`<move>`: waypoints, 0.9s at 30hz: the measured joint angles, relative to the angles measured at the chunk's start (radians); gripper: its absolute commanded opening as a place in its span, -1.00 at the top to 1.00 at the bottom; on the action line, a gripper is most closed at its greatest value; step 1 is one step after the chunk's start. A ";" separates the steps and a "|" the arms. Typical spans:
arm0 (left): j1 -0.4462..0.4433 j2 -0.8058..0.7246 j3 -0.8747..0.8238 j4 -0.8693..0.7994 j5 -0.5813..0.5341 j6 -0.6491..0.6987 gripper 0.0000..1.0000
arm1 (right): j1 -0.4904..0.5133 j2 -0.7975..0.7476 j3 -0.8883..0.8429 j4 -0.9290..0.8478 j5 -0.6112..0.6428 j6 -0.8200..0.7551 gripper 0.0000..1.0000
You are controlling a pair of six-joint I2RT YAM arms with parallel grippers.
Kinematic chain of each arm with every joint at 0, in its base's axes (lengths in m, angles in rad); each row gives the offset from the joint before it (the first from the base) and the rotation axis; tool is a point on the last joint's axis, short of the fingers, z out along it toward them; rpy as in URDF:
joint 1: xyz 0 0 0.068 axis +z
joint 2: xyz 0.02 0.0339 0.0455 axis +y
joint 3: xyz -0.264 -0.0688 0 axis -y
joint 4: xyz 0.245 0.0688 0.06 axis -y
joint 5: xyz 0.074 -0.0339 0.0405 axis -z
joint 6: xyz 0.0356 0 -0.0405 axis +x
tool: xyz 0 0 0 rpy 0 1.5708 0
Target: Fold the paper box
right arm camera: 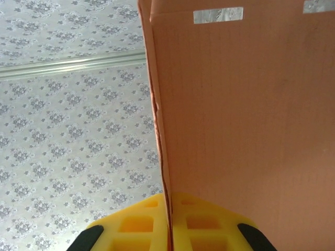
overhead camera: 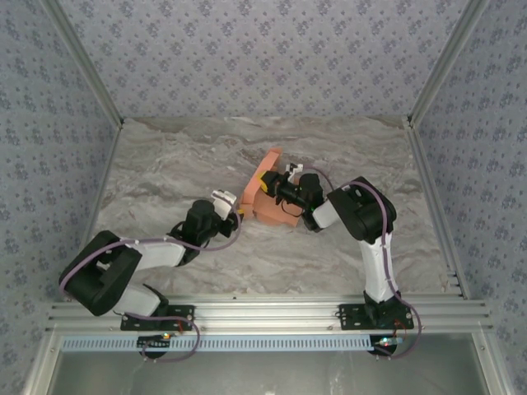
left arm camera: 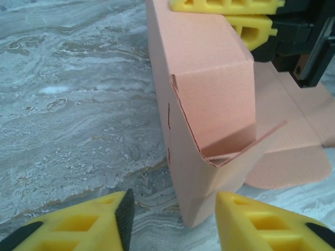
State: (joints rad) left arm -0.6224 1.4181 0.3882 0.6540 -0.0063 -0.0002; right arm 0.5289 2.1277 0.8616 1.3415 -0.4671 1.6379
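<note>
One paper box (overhead camera: 262,206), mid-table on marble top (overhead camera: 165,173), judged about half folded: side walls raised, corner flap loose, outer panels flat; right gripper (right arm camera: 168,212) clamped on an upright wall, left gripper (left arm camera: 172,222) spread open before near corner, gripping nothing.

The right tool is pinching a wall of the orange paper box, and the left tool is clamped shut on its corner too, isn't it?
Not quite. The right tool does pinch a wall of the paper box, but the left tool is open, not clamped shut: the left wrist view shows its fingers apart, the box's corner in the gap.
</note>
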 measured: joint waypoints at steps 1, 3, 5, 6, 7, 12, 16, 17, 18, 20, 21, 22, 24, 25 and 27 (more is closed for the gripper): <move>0.000 0.004 -0.001 0.000 0.007 0.000 0.17 | 0.000 0.000 0.000 0.002 0.000 0.000 0.83; 0.001 0.011 -0.002 0.002 0.018 -0.001 0.17 | 0.000 0.000 0.000 0.002 0.000 -0.002 0.83; 0.001 0.016 -0.002 0.005 0.026 0.000 0.17 | 0.000 0.000 0.000 0.002 0.000 -0.004 0.83; 0.001 0.023 -0.002 0.013 0.032 -0.001 0.17 | 0.000 0.000 0.000 0.002 0.000 -0.004 0.84; 0.000 0.031 -0.002 0.020 0.037 -0.001 0.17 | 0.000 0.000 0.000 0.002 0.000 -0.004 0.84; -0.034 0.099 0.021 0.028 0.039 -0.002 0.18 | 0.000 0.000 0.000 0.002 0.000 -0.005 0.84; -0.055 0.149 0.049 0.047 0.027 -0.012 0.36 | 0.000 0.000 -0.002 0.002 0.000 -0.006 0.85; -0.057 0.158 0.056 0.047 0.022 -0.015 0.42 | 0.000 0.000 -0.005 0.002 0.000 -0.007 0.85; -0.059 0.164 0.061 0.047 0.016 -0.018 0.47 | -0.001 0.000 -0.008 0.006 0.000 -0.007 0.85; -0.060 0.174 0.070 0.047 0.012 -0.024 0.47 | -0.001 0.000 -0.014 0.015 0.001 -0.008 0.85; -0.061 0.178 0.076 0.047 0.012 -0.025 0.47 | -0.001 0.000 -0.016 0.018 0.002 -0.008 0.85; -0.065 0.181 0.079 0.048 0.012 -0.028 0.47 | -0.001 0.000 -0.018 0.019 0.002 -0.008 0.85; -0.071 0.190 0.087 0.050 0.012 -0.029 0.47 | -0.001 0.000 -0.021 0.024 0.005 -0.008 0.85; -0.074 0.193 0.091 0.051 0.012 -0.032 0.47 | 0.000 0.000 -0.021 0.024 0.005 -0.008 0.85; -0.079 0.198 0.095 0.055 0.011 -0.040 0.47 | 0.001 0.000 -0.022 0.025 0.007 -0.008 0.85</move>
State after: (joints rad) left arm -0.7017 1.6157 0.4828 0.7086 0.0051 -0.0402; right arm 0.5301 2.1281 0.8398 1.3663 -0.4603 1.6302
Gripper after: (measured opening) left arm 0.266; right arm 0.078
